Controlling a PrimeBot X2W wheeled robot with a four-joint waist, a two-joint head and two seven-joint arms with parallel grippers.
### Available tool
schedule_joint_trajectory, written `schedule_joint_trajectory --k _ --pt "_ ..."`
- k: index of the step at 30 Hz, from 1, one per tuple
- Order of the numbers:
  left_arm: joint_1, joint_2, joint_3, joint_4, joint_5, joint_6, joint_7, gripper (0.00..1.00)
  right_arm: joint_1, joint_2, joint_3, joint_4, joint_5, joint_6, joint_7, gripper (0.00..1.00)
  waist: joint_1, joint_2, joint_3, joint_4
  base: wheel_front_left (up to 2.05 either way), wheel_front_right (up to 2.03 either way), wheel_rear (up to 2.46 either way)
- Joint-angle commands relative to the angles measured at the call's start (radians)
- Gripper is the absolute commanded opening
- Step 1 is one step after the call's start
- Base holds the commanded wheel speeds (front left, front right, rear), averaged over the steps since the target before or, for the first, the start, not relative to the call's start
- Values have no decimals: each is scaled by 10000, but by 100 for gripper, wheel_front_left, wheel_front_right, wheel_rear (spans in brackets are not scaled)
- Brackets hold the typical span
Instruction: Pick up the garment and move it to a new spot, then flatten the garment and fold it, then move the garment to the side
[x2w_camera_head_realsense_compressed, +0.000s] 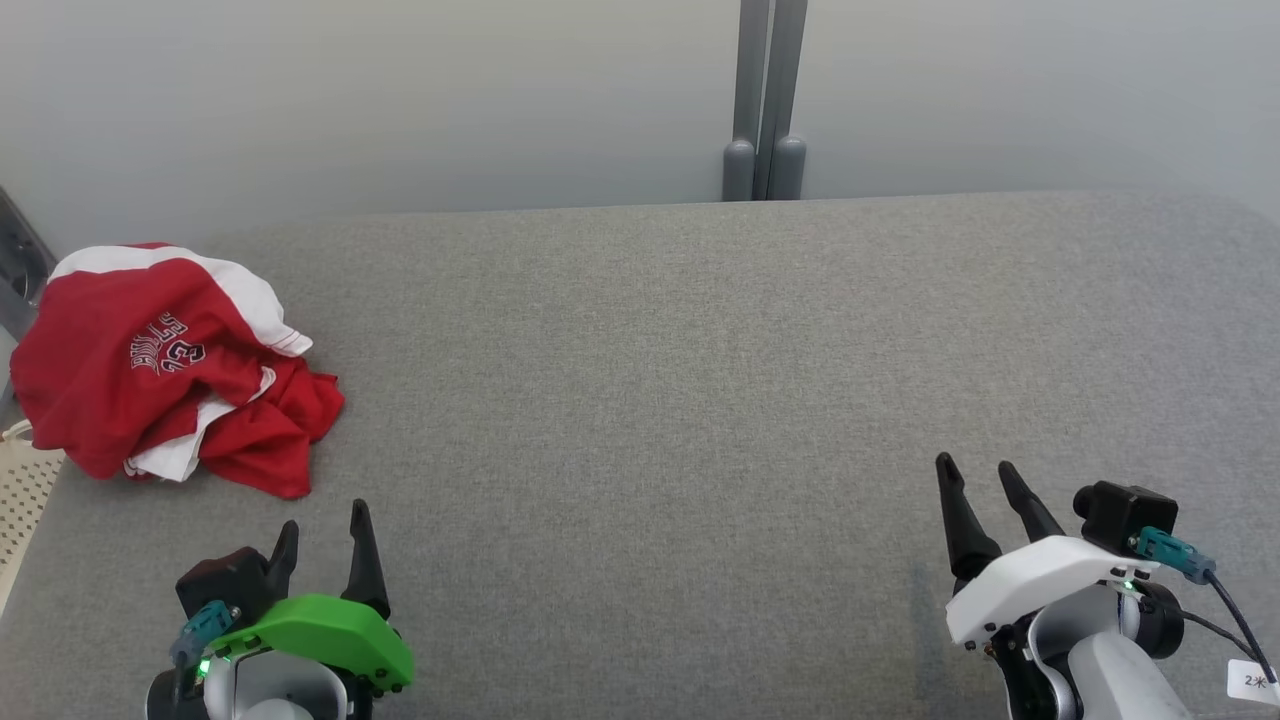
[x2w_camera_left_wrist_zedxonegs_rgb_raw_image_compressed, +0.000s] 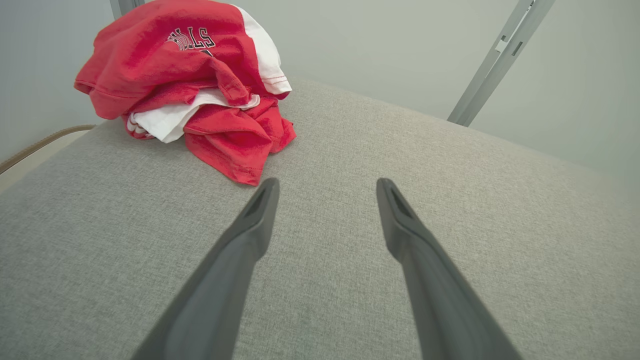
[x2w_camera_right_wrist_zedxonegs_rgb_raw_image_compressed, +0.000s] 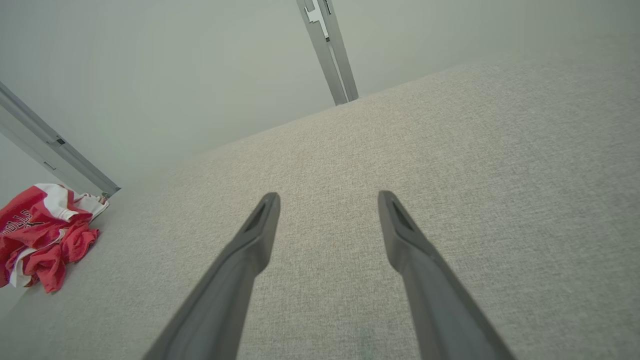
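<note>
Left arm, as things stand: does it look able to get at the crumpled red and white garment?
Probably yes. The garment lies crumpled on the grey surface just ahead and slightly left of the left arm, whose jaws stand open and empty, with only bare surface between.

Lettering on garment (x2w_camera_head_realsense_compressed: 150, 370) partly folded out of sight, pale perforated panel (x2w_camera_head_realsense_compressed: 25, 490) cut by left edge, cable tag (x2w_camera_head_realsense_compressed: 1252, 680) clipped at corner

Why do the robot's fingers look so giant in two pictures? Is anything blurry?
Left wrist view: close wide lens makes the left gripper's fingers loom; shirt stays sharp. Right wrist view: right gripper's fingers stretch likewise. Head view: soft even light, no glare.
</note>
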Motion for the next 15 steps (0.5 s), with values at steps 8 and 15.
schedule_joint_trajectory --k 8,15 --pt "-397 118 -198 432 727 51 -320 100 -37 -61 127 -160 -1279 3 -69 100 0 0 -34 -26 0 0 0" --pt "-443 155 -269 488 1191 159 -509 100 113 -68 102 -129 -1939 4 -139 100 0 0 -60 -44 0 0 0"
